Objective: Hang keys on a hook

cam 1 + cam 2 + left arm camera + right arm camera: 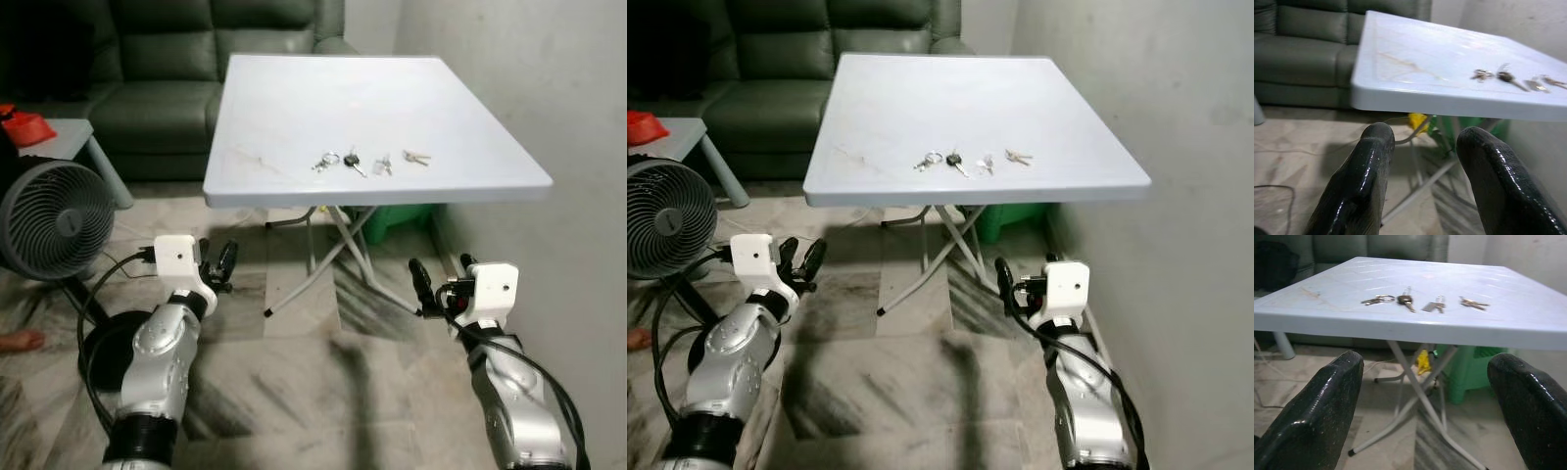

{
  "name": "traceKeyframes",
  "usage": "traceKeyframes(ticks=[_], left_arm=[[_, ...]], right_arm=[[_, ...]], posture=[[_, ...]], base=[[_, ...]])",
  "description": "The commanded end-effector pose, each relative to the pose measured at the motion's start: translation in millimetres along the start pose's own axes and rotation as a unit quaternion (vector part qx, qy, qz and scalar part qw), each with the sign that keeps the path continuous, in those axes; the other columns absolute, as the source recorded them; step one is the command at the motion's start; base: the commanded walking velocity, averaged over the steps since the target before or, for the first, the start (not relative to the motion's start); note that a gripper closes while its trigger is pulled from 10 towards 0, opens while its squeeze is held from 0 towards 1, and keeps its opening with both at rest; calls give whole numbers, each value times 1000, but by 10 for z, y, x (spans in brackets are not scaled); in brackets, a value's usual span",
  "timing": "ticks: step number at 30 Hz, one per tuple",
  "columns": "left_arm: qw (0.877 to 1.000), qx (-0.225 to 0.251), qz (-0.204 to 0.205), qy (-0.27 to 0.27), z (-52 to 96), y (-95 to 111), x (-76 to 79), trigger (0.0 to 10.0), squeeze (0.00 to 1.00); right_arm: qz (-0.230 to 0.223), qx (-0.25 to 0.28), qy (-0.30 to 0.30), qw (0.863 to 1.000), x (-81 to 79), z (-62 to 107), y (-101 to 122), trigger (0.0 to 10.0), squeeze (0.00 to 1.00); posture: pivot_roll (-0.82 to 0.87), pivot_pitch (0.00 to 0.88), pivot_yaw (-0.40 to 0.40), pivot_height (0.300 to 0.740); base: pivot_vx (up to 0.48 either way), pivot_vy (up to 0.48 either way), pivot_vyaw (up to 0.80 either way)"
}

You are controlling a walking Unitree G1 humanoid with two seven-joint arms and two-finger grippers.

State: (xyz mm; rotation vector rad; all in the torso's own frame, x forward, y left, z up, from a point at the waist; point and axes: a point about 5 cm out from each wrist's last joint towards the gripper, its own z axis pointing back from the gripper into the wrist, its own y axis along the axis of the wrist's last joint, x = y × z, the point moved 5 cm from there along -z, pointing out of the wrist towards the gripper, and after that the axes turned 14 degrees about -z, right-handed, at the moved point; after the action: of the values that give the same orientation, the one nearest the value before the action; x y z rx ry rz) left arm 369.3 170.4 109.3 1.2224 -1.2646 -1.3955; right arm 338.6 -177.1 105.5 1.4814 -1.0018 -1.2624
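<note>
Both grippers hang a little above the table's height, holding nothing: the right gripper (439, 286) has its fingers spread wide, the left gripper (219, 264) parted more narrowly. Ahead of them and slightly lower, the keys (349, 161) lie strung out in a row near the front edge of the white table (294, 98). They look light, hard and loose; pinching the ring seems safest.

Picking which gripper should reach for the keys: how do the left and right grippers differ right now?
The right gripper has its fingers spread wide; the left gripper shows a narrower gap. In the head views the right gripper sits nearer the wall side, roughly facing the keys; the left gripper sits off the table's left corner, near the fan. Both are open, empty, and a little above the tabletop's height.
</note>
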Motion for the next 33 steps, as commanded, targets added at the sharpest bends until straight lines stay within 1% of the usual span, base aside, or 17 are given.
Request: traceKeyframes(ticks=[1, 5, 13, 26, 29, 31, 33], left_arm=[[1000, 2, -8, -1, -19, 56, -12, 10000, 0], [1000, 7, -5, 1, -46, 102, -21, 10000, 0], [1000, 5, -7, -5, -50, 99, 7, 10000, 0], [1000, 4, -7, -12, -45, 88, 60, 10000, 0], [1000, 3, -4, -12, -49, 86, 66, 10000, 0], [1000, 3, -1, -12, -49, 84, 68, 10000, 0], [1000, 3, -4, -14, -47, 84, 75, 10000, 0]], right_arm=[[-4, 0, 9, 1000, -37, -23, 52, 10000, 0], [-12, -2, 10, 1000, -68, -34, 58, 10000, 0], [-14, -7, 17, 1000, -121, -34, 52, 10000, 0], [-9, -11, 21, 1000, -110, -35, 66, 10000, 0], [-4, -11, 26, 1000, -131, -48, 71, 10000, 0], [-4, -10, 28, 1000, -137, -51, 74, 10000, 0], [22, -12, 27, 999, -139, -60, 86, 10000, 0]], posture=[[-68, 28, -18, 740], [-65, 26, -17, 740], [-64, 12, -18, 740], [-61, 2, -21, 740], [-60, 0, -21, 740], [-60, 0, -21, 740], [-59, 3, -22, 740]], base=[[379, 0, 0], [401, 0, 0], [408, 0, 0], [410, 0, 0], [401, 0, 0], [304, 371, 0], [330, 349, 0]])
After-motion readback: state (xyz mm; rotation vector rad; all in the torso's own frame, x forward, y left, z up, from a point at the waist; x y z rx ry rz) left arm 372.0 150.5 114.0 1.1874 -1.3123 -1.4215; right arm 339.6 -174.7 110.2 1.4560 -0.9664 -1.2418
